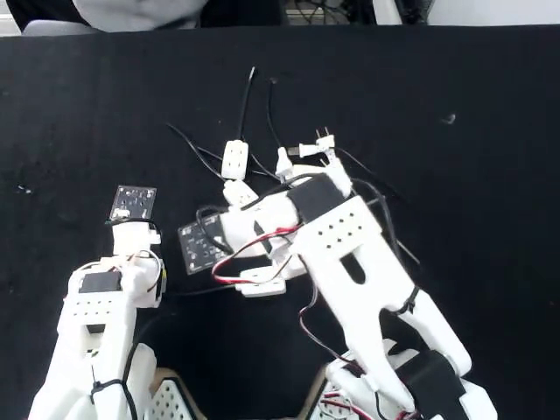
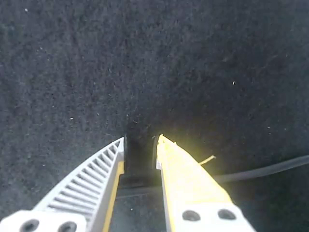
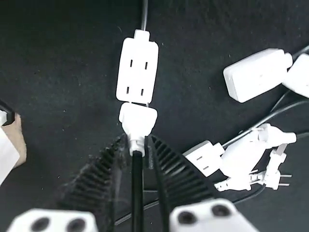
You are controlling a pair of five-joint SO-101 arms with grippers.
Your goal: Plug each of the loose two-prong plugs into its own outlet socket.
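Note:
My right gripper (image 3: 136,145) is shut on a white two-prong plug (image 3: 137,121) by its neck, where the black cord leaves it. The plug's face meets the end of a white outlet socket (image 3: 138,65), so its prongs are hidden. From above, that plug (image 1: 236,191) and socket (image 1: 234,159) lie mid-table under the right gripper (image 1: 238,203). A loose white plug (image 1: 317,144) with bare prongs lies just right of them; the loose plug (image 3: 273,169) lies among cords. My left gripper (image 2: 140,142) sits low at the left with nothing between its fingers.
Another white socket block (image 3: 256,75) and a smaller socket end (image 3: 205,157) lie near the loose plug. Black cords (image 1: 197,149) tangle around the sockets. Two small dark dotted plates (image 1: 133,203) (image 1: 197,247) are fixed to my arms above the black mat (image 1: 455,175), and a black cord (image 2: 270,169) runs beside the left gripper.

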